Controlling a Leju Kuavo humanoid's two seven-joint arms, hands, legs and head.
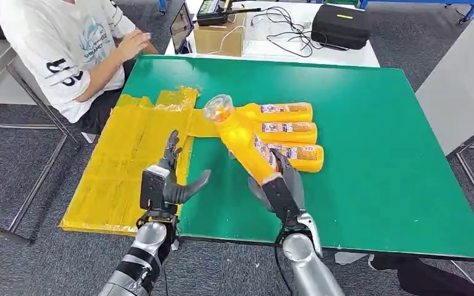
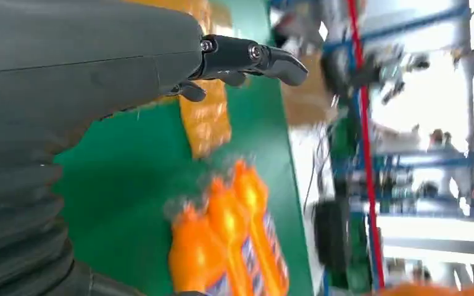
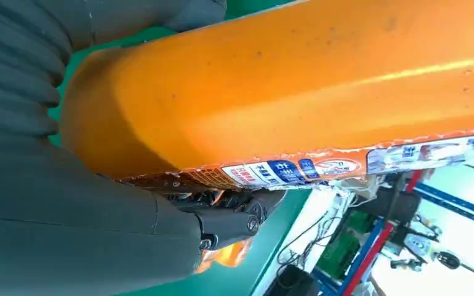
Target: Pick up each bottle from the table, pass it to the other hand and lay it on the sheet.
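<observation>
My right hand [image 1: 279, 183] grips the base of an orange bottle [image 1: 242, 137] and holds it tilted above the green table [image 1: 376, 160], its clear cap toward the far left. The right wrist view has that bottle [image 3: 296, 92] close up with a dark finger [image 3: 234, 222] under its label. Three more orange bottles [image 1: 290, 132] lie side by side on the table just behind it, also seen from the left wrist as bottles [image 2: 228, 240]. My left hand [image 1: 168, 179] hovers open over the near edge of the yellow sheet [image 1: 129, 160], left of the held bottle; its fingers [image 2: 253, 58] are spread.
A person in a white shirt [image 1: 68, 49] sits at the table's far left corner, hand raised. Behind the table are a cardboard box [image 1: 219, 37], cables and a black case [image 1: 340, 24]. A grey panel [image 1: 463, 86] stands at the right.
</observation>
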